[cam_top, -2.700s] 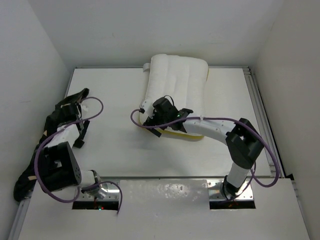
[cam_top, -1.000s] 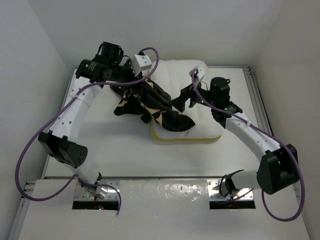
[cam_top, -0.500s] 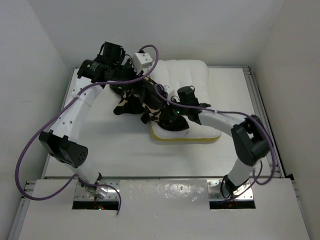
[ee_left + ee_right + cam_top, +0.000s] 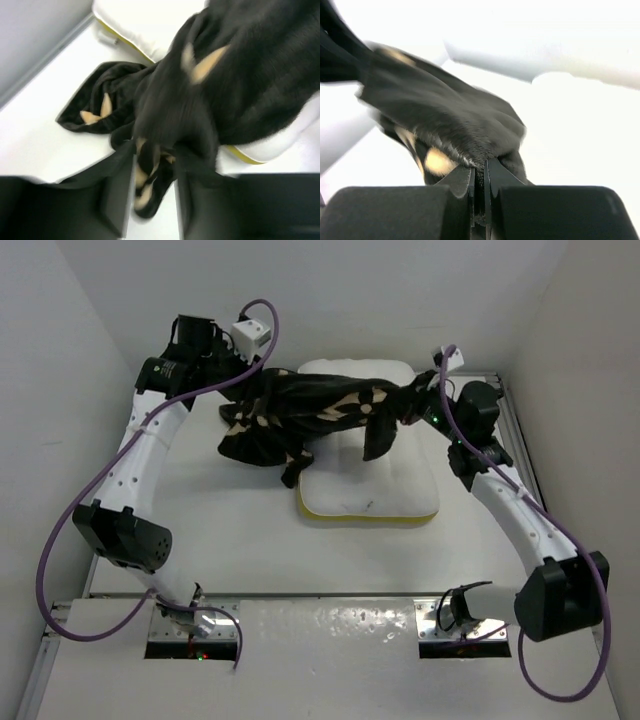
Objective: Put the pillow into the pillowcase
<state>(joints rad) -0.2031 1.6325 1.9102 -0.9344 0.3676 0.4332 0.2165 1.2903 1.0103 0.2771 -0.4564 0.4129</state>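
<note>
Pillowcase [image 4: 310, 412] hangs stretched between the two claws, raised over the far half of the pillow [image 4: 370, 485]. The pillow lies flat on the desk [image 4: 220, 530], wholly outside the case, its yellow-trimmed edge toward the arm bases. The left claw [image 4: 238, 390] holds one bunched end, its jaws kept a little apart by the wad of cloth between them. The right claw [image 4: 425, 408] pinches the other end, its jaws almost closed on a thin fold. Held by opposite ends like this, the cloth is probably being drawn out so that it untangles and its mouth can be found. No opening shows from any view. Slack folds droop to the desk at the left end, and one flap drops onto the pillow near the middle.
</note>
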